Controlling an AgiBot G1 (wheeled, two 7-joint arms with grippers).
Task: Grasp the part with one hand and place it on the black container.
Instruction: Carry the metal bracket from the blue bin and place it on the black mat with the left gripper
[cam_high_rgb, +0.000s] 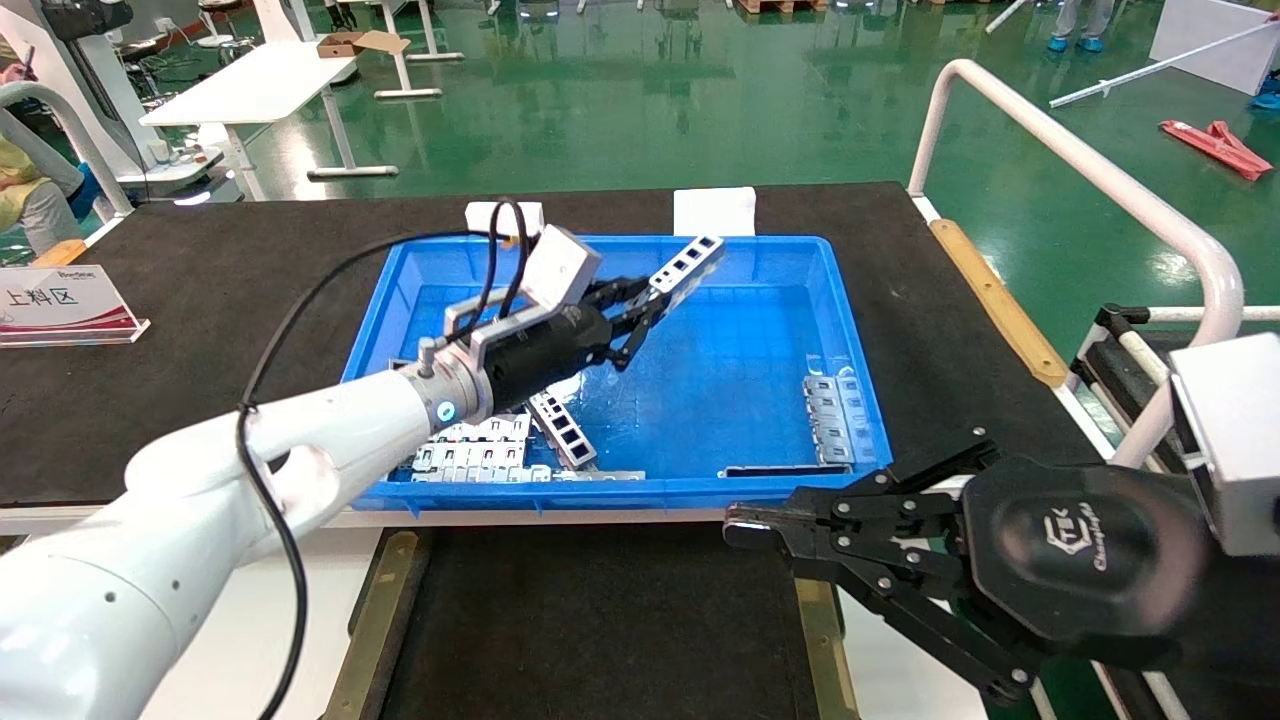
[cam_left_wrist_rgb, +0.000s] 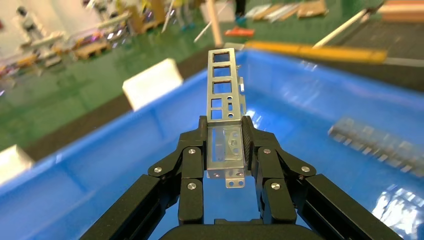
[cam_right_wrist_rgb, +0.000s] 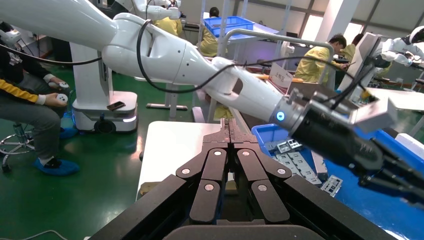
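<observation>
My left gripper (cam_high_rgb: 648, 300) is shut on the part (cam_high_rgb: 688, 263), a silver ladder-like channel bar, and holds it in the air above the far half of the blue bin (cam_high_rgb: 850, 340). In the left wrist view the part (cam_left_wrist_rgb: 225, 95) stands up between the two fingertips of the left gripper (cam_left_wrist_rgb: 226, 145). The black container (cam_high_rgb: 600, 620) with brass side strips lies at the near edge, below the bin. My right gripper (cam_high_rgb: 745, 525) is shut and empty, parked at the near right just over the container's right strip; it also shows in the right wrist view (cam_right_wrist_rgb: 229, 131).
More silver parts lie in the bin at its near left (cam_high_rgb: 480, 455) and right (cam_high_rgb: 835, 415). A sign stand (cam_high_rgb: 60, 305) sits on the black table at left. A white rail (cam_high_rgb: 1100, 180) curves along the right side.
</observation>
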